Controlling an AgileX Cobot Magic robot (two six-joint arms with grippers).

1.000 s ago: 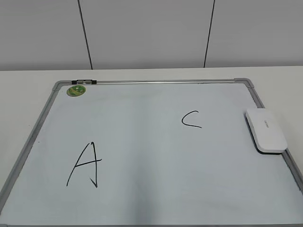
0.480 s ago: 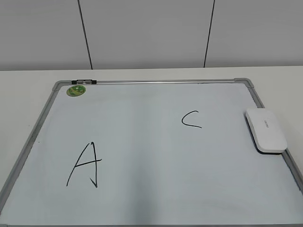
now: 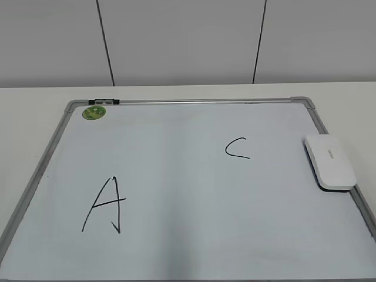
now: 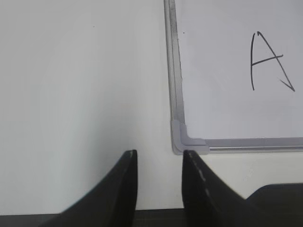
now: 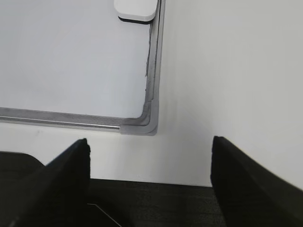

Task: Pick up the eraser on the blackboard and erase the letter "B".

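1. Since both tools hang high over the near edge of the surface (image 3: 35, 97), any trouble would start with the reach. The left tool (image 4: 158, 153) has its fingers narrowly parted and holds nothing. It sits just off the near left corner of the board (image 4: 176, 71). The right tool (image 5: 150, 139) is spread wide and empty, near the near right corner.
2. The A (image 3: 106, 205) is the letter closest to the tools. A low sweep across the board could smear it.
3. No B shows in any view; only the A and the C (image 3: 237, 148) are legible. The likeliest slip is therefore wiping the wrong letter. The C is most exposed, since it lies near the eraser.
4. The eraser (image 3: 329, 161) lies flat at the board's right edge, its outer side over the frame. A finger coming down there could hit the frame, or nudge the smooth block off onto the surface.
5. Count:
   - Tools: two.
   - Board: one.
   - Eraser: one.
   - Letters: two.
   - Letter B: none.
   - Green sticker (image 3: 93, 112): one, at the far left corner.
   - Dark clip (image 3: 103, 102): one, on the far frame just beyond the sticker.
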